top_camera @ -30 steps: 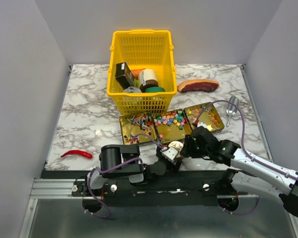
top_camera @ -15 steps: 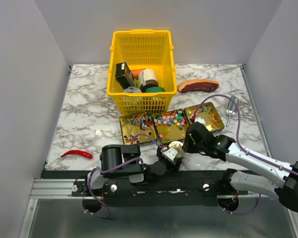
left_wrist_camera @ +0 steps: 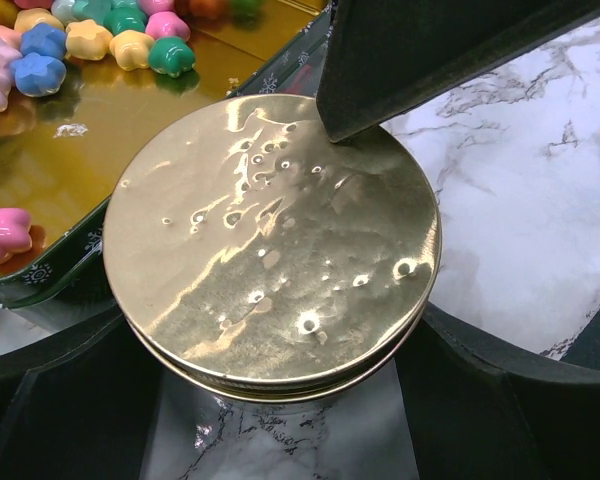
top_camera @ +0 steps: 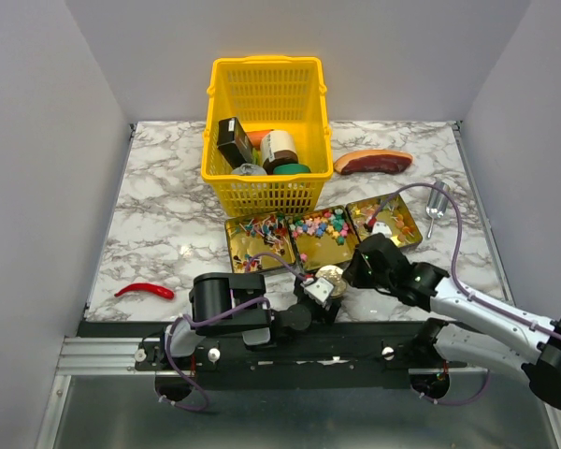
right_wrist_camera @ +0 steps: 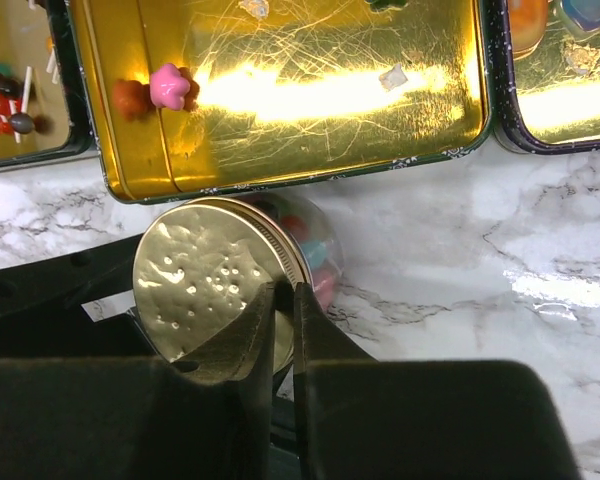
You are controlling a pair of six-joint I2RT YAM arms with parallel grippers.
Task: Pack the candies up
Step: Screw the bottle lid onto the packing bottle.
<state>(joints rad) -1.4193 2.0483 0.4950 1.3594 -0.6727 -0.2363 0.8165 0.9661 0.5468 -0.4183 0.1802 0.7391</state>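
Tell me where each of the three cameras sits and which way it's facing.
Top view: fixed above and behind the robot, looking down on the table, basket and trays; left arm and right arm show.
Left wrist: close over the gold lid; its dark fingers flank the jar.
Right wrist: looks down on lid and middle tray; its fingers meet at the lid's edge.
Both wrist views share the lid.

A gold-lidded jar [left_wrist_camera: 270,240] sits clasped between the left hand's [left_wrist_camera: 280,400] 2 dark fingers [left_wrist_camera: 60,410]. The right hand [left_wrist_camera: 380,80] touches the lid's far rim. Beyond and leftward, a gold tray [left_wrist_camera: 60,150] holds pink, blue, yellow and green candies [left_wrist_camera: 110,40]. Marble worktop [left_wrist_camera: 520,220] lies rightward.
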